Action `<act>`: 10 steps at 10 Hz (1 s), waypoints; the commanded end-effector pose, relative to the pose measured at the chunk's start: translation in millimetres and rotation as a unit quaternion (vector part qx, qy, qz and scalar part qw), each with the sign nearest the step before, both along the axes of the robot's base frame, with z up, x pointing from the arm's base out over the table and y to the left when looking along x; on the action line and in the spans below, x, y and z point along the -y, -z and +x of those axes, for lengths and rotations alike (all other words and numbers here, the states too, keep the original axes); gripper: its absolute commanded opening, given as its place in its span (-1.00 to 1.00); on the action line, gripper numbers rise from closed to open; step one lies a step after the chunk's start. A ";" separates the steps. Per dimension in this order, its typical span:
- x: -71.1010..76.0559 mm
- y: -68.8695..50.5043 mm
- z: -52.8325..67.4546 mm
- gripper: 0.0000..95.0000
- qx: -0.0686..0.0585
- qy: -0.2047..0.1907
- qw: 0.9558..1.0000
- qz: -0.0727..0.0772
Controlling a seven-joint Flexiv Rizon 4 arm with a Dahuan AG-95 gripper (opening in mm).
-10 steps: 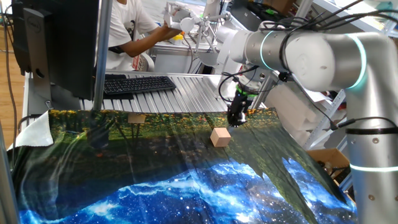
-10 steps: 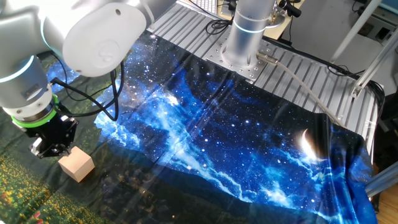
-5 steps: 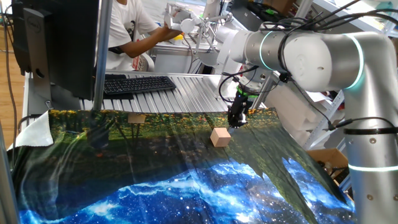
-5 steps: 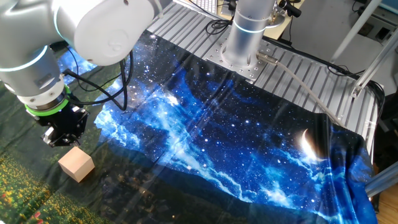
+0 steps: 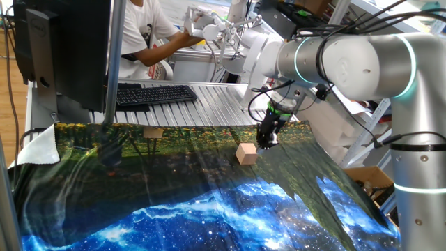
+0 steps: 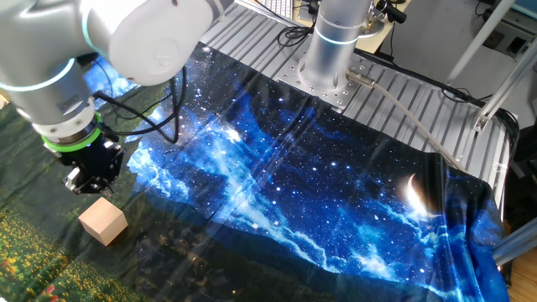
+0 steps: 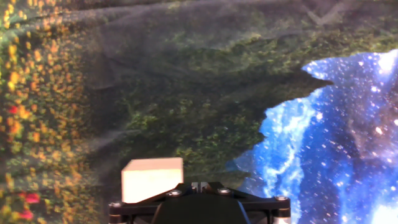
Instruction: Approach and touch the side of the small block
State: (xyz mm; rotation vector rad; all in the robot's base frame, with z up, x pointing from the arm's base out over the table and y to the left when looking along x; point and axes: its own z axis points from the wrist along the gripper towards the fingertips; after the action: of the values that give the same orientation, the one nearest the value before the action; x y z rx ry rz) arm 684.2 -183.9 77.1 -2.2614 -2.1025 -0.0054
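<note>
just beside the tool (image 5: 265, 144) sits the small block (image 5: 246, 153).

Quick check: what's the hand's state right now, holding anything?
Hand: holds nothing; it is closed. It hangs beside the small block.

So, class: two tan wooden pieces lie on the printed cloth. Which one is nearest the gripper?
The light tan wooden cube, just beside the gripper; the flatter tan piece lies farther off, near the keyboard.
</note>
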 end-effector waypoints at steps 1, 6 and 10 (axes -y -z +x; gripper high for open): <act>0.1 3.2 -0.9 -1.00 0.008 0.000 1.000 0.000; -2.2 13.7 -6.2 -1.00 0.010 0.002 1.000 -0.002; -3.5 23.1 -4.2 -1.00 0.016 0.003 1.000 -0.005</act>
State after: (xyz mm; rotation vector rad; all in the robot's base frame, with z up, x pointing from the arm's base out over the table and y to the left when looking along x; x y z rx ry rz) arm 680.8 -180.3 51.5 -2.2896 -2.1124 -0.0321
